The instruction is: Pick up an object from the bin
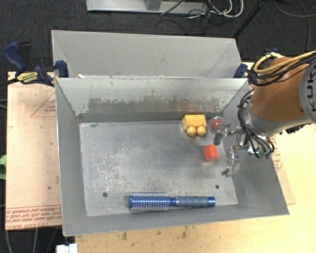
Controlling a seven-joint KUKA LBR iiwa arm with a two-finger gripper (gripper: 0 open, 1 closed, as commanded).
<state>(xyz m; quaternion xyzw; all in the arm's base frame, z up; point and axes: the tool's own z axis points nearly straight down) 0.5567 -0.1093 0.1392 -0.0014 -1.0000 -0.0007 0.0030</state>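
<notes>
Blue hairbrush lies well below my gripper, its fingers spread and empty, with an orange-red block just left and a yellow toy up-left.

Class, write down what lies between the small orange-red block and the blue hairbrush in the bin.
Nothing lies there: in the camera view, only bare grey bin floor separates the orange-red block from the blue hairbrush.

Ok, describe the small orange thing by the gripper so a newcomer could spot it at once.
Look at the right half of the grey bin, where the gripper reaches in. Just left of it in the view, below the yellow block, lies a small orange-red cube. It is the only orange piece, much smaller than the blue hairbrush.
</notes>
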